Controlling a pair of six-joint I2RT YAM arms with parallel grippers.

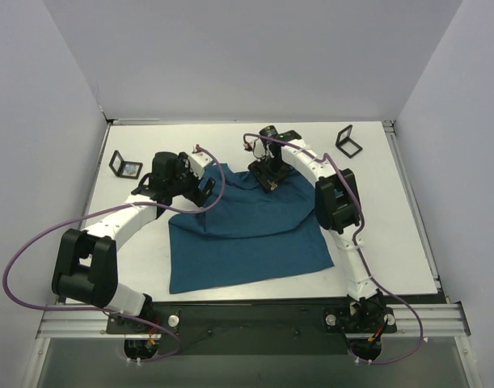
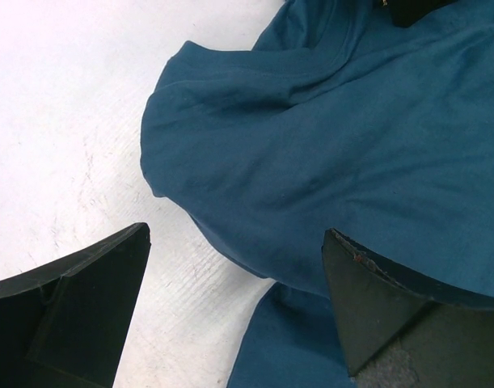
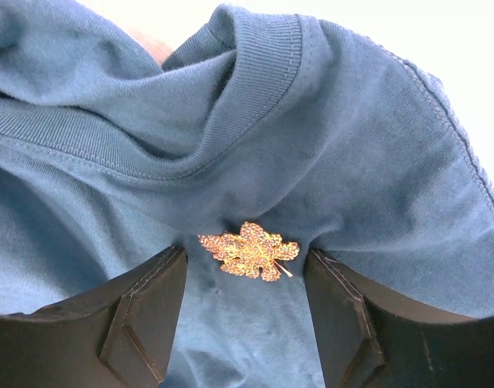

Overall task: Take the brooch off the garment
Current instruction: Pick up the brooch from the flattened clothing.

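Brooch (image 3: pixel 249 251): gold, leaf-like, pinned to garment (image 3: pixel 368 162) just below the neckband, toward the surface (image 1: pixel 392 210) far edge. Right gripper (image 1: pixel 269 183): open, straddling the brooch, empty. Left gripper (image 2: pixel 234 241): open, empty, at the garment's left side. Risk: closing pinches cloth too, so the unheld garment lifts with it.

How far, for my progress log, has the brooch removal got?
Done: the right end effector is lined up, open and straddling the brooch. In hand: nothing gripped; the left end effector hangs open at the edge of the garment. Left: close on the brooch, free it, lift it off the fabric.
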